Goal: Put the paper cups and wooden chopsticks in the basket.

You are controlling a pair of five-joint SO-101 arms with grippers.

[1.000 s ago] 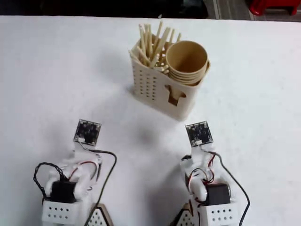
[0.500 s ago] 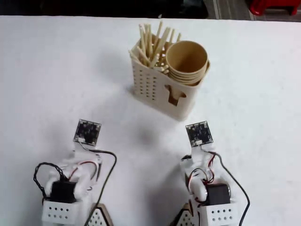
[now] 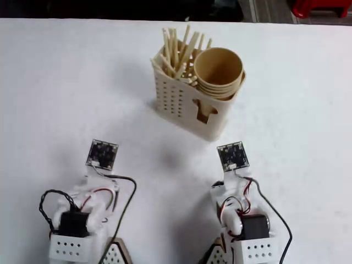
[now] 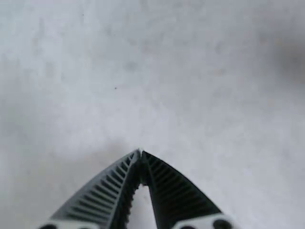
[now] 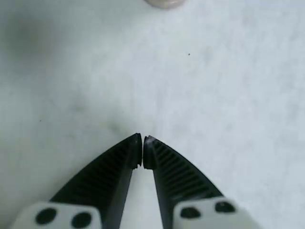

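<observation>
A cream perforated basket stands at the table's far middle. A stack of tan paper cups sits in its right half. A bundle of wooden chopsticks stands upright in its left half. Both arms are folded back at the near edge, well short of the basket. My left gripper is shut with nothing in it, its tips over bare white table. My right gripper is likewise shut and holds nothing. In the high view the left arm sits near left and the right arm near right.
The white table spreads wide around the basket. A red object lies beyond the far right edge. A bit of the basket's base shows at the edge of the right wrist view.
</observation>
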